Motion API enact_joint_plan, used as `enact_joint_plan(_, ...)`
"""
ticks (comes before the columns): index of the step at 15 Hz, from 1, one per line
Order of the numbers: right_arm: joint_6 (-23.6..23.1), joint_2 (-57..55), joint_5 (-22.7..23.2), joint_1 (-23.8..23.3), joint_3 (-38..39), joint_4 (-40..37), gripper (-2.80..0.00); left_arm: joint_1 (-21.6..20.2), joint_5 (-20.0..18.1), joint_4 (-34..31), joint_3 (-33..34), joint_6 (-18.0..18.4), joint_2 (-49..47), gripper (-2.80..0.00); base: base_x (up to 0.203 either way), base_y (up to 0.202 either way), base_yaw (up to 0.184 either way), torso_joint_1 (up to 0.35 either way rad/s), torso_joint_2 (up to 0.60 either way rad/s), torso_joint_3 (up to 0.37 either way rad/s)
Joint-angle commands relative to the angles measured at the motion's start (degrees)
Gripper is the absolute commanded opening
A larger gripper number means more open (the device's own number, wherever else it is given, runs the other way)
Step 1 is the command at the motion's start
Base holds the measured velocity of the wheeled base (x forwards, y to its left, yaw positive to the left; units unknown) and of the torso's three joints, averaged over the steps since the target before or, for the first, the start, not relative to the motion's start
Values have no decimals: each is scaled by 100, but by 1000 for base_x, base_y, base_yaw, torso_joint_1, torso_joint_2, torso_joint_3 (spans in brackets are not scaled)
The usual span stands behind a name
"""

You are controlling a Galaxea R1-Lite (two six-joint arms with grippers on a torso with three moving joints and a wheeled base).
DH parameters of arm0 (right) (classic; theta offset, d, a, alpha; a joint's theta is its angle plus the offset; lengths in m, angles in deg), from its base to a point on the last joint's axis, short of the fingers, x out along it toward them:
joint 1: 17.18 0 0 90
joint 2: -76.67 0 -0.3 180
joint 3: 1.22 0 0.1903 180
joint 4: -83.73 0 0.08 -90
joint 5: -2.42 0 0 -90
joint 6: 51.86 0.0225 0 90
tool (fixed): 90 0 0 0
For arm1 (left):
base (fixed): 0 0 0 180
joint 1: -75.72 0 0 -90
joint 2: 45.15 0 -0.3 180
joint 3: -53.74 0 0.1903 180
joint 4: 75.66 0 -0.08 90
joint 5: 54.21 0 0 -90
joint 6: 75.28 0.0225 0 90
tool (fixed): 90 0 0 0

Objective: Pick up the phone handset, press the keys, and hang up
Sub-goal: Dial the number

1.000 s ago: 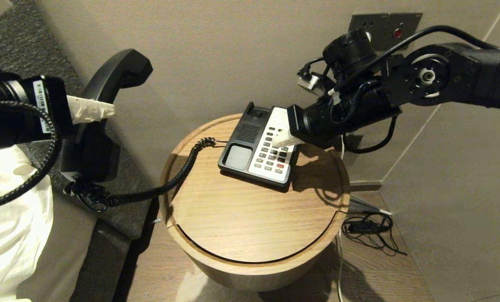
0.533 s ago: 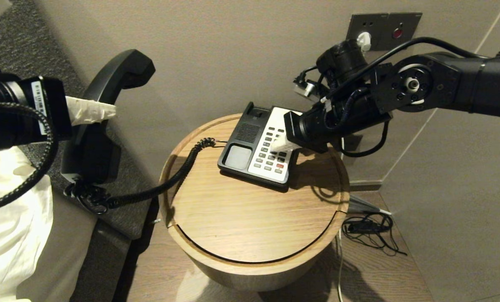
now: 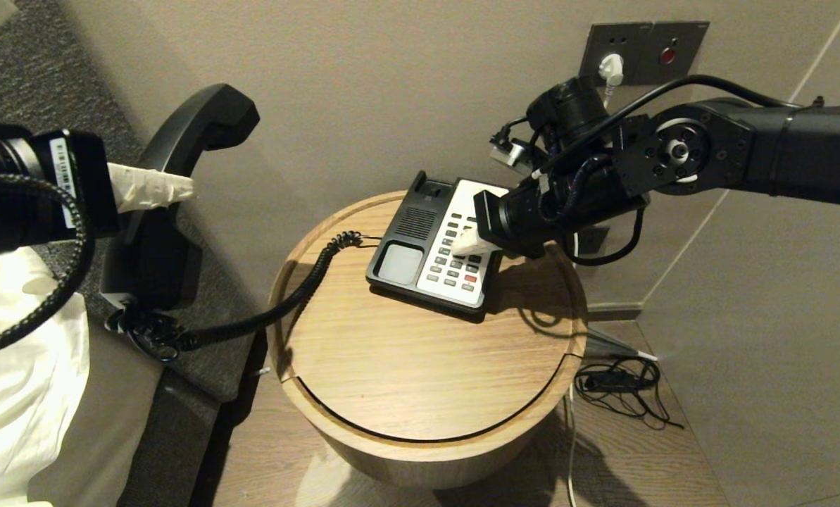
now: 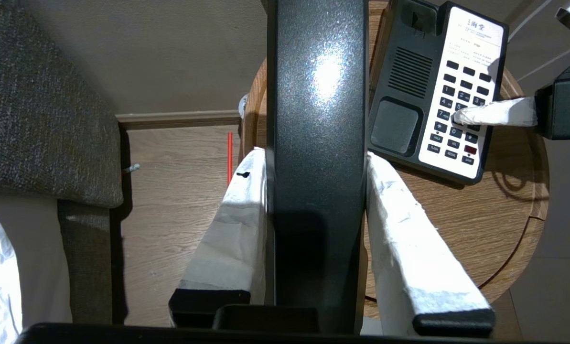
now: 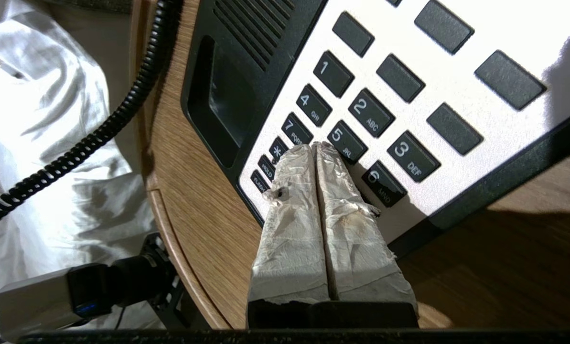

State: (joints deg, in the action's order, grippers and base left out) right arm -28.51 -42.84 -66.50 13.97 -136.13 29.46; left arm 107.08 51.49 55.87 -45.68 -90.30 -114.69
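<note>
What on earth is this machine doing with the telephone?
It is dialling. The left gripper is shut on the black handset and holds it off to the left of the round wooden table, with the coiled cord trailing back to the phone base. The right gripper, its taped fingers closed together like one pointer, has its tip on the keypad, around the 8 key, between the 7 and the 5. The handset is not yet hung up.
</note>
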Motion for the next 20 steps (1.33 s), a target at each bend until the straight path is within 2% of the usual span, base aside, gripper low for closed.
enact_joint_plan(1, -6, -37, -36, -39, 1, -21, -280, 1, 12, -12, -7, -10, 1, -280, 0, 0, 0, 0, 0, 0)
enact_joint_plan(9, -36, -1, -105, -109, 1, -21, -280, 1, 3, -12, 46, -10, 89, -280, 0, 0, 0, 0, 0, 0)
enact_joint_plan(14, -7, 401, -95, 102, -8, -70, -280, 1, 12, -12, 63, -27, 168, -280, 0, 0, 0, 0, 0, 0)
enact_joint_plan(20, 53, 307, 42, 223, 1, -817, -280, -43, -49, -12, 186, -27, 256, -280, 0, 0, 0, 0, 0, 0)
